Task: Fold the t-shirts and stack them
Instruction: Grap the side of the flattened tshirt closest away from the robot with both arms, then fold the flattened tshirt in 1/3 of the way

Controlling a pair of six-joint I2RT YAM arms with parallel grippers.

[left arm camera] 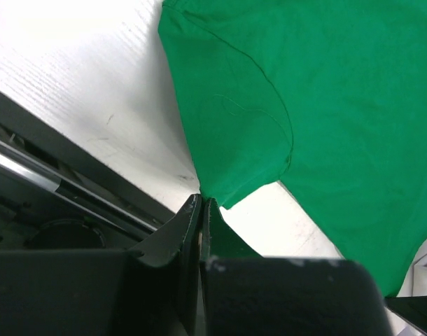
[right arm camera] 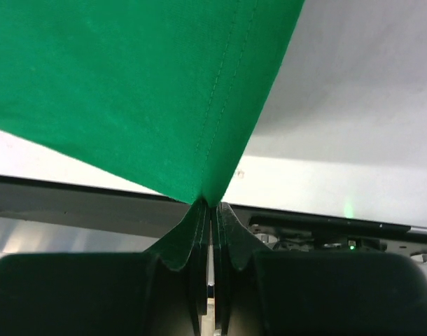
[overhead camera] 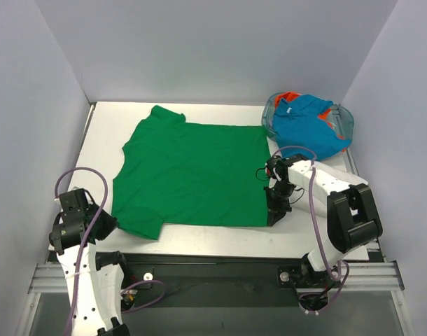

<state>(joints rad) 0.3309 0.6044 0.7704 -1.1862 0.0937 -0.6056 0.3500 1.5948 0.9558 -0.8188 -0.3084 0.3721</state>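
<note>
The bright green t-shirt [overhead camera: 192, 171] lies spread flat on the white table, neck to the left, hem to the right. My left gripper [overhead camera: 110, 222] is shut on the tip of its near-left sleeve [left arm camera: 227, 147]; the jaws [left arm camera: 201, 203] pinch the cloth. My right gripper [overhead camera: 275, 213] is shut on the near-right hem corner [right arm camera: 212, 199], the cloth [right arm camera: 129, 84] rising taut from it. The turquoise blue t-shirt [overhead camera: 308, 126] lies bunched in a clear bin at the back right, with a strip of the orange-red t-shirt [overhead camera: 289, 96] showing under it.
The clear plastic bin [overhead camera: 348, 119] sits at the back right corner. White walls enclose the table on three sides. The metal rail [overhead camera: 213, 276] runs along the near edge by the arm bases.
</note>
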